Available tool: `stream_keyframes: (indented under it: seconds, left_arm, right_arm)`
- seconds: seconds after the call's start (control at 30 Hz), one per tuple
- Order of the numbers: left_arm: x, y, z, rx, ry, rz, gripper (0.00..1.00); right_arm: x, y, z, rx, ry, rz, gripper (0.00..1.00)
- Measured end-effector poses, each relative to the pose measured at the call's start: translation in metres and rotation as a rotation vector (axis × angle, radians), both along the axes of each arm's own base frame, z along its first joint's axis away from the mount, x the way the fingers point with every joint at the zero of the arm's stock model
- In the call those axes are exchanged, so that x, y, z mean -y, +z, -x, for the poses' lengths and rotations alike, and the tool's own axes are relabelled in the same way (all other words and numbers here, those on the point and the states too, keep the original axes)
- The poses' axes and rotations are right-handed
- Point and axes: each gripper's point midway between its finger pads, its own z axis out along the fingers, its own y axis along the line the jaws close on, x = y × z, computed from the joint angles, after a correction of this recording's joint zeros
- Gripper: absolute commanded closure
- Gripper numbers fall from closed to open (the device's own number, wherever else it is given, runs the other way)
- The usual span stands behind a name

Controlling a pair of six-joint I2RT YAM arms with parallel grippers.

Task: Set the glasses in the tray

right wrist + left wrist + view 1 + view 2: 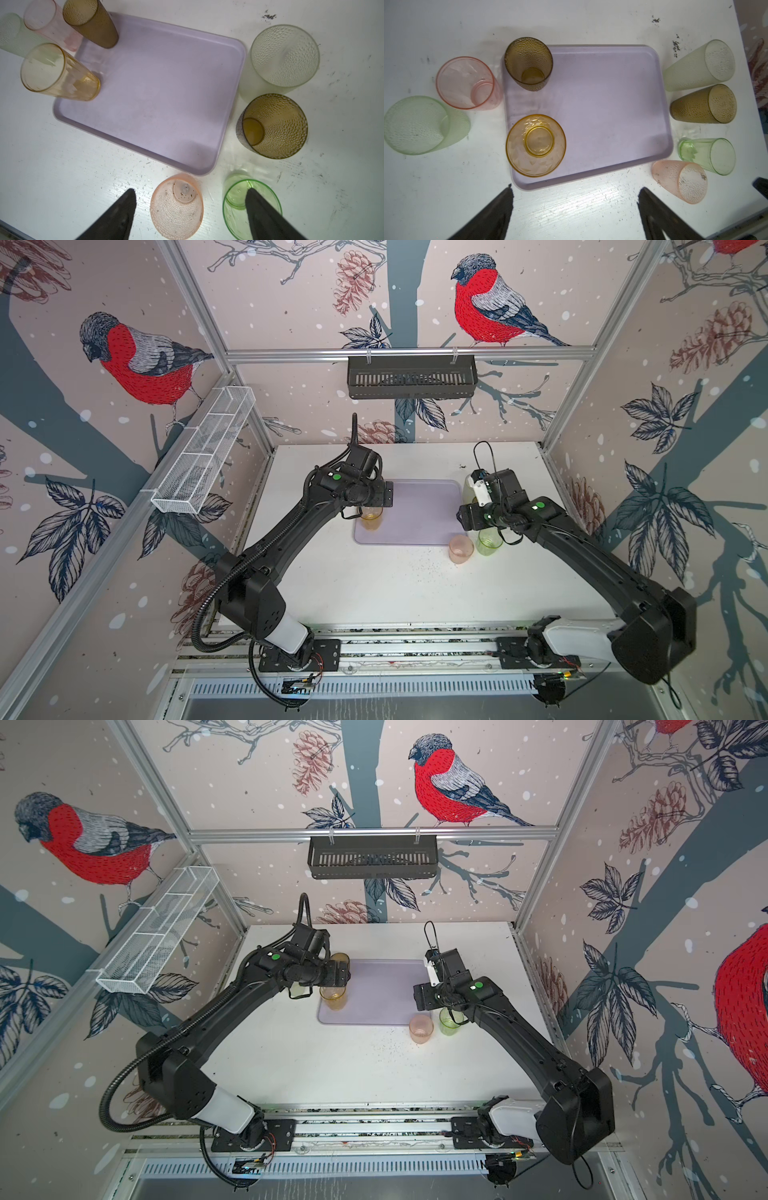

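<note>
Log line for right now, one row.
tray: amber glass, brown glass inside | left gripper: open, empty | right gripper: open, above pink dimpled glass

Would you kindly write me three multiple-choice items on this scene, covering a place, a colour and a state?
1. Where does the bright green tumbler stand? A in the tray; B on the table beside it; C inside another tumbler.
2. What colour is the tray? A pale lilac; B red; C black.
3. How does the amber tumbler stand? A on its side; B upside down; C upright.
Key: B, the white table lies under it; A, its floor is lilac; C, its mouth faces up.
</note>
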Motion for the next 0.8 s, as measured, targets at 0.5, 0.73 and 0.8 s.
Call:
stream_keyframes:
  seconds: [0.5,0.73,0.8]
  left_arm:
    - [0.025,-0.004,0.022,0.025,-0.079,0.025,0.03]
    - [0.028,-0.009,0.031,0.015,-0.114,0.047,0.02]
    - [0.029,-0.010,0.036,0.015,-0.128,0.052,0.03]
  right_arm:
    - [0.013,-0.033,0.008,-0.146,0.002,0.092,0.35]
    - [0.014,-0.042,0.007,-0.171,0.005,0.106,0.40]
    - [0.014,-0.045,0.007,-0.178,0.014,0.113,0.41]
